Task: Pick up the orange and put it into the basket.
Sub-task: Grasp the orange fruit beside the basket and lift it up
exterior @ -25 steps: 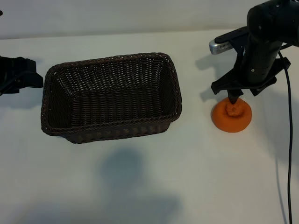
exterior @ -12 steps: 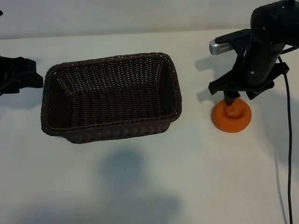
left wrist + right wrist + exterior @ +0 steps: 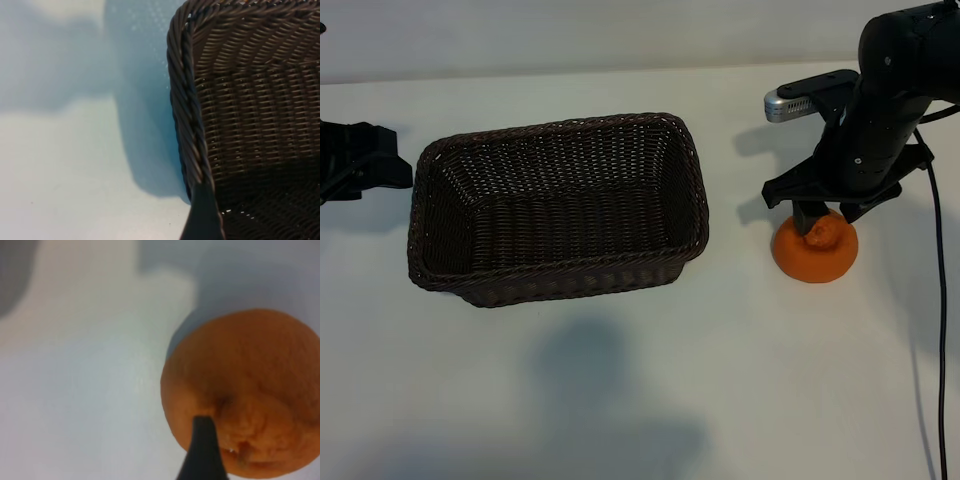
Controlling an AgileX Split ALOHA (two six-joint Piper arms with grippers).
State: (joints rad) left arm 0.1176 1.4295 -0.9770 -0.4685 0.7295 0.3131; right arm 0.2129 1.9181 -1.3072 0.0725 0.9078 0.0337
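No brand, label or writing can be read on anything here.

At the right of the exterior view, the black right gripper [image 3: 816, 222] hangs pointing down over the small matte orange fruit [image 3: 815, 254], which sits on the white table [image 3: 640, 400] right of centre. One dark fingertip [image 3: 812, 216] is at the knobby bump on the orange's top; whether it presses on the skin cannot be told. Its jaws stand fairly wide apart and hold nothing: the orange rests on the table. In the right wrist view, the dark fingertip [image 3: 204, 447] rises from the bottom edge across the orange [image 3: 250, 390], beside the puckered bump, with the fruit filling the lower right of the frame.

The dark brown woven wicker rectangular basket [image 3: 445, 160] stands left of centre, well apart from the orange, with nothing inside.

The black left gripper [image 3: 360, 160] sits at the far left edge of the exterior view, just beside the basket's short end, jaws spread wide and gripping nothing. In the left wrist view, the basket's braided rim [image 3: 187, 120] runs down the middle, with one dark fingertip [image 3: 202, 215] overlapping it at the bottom edge.
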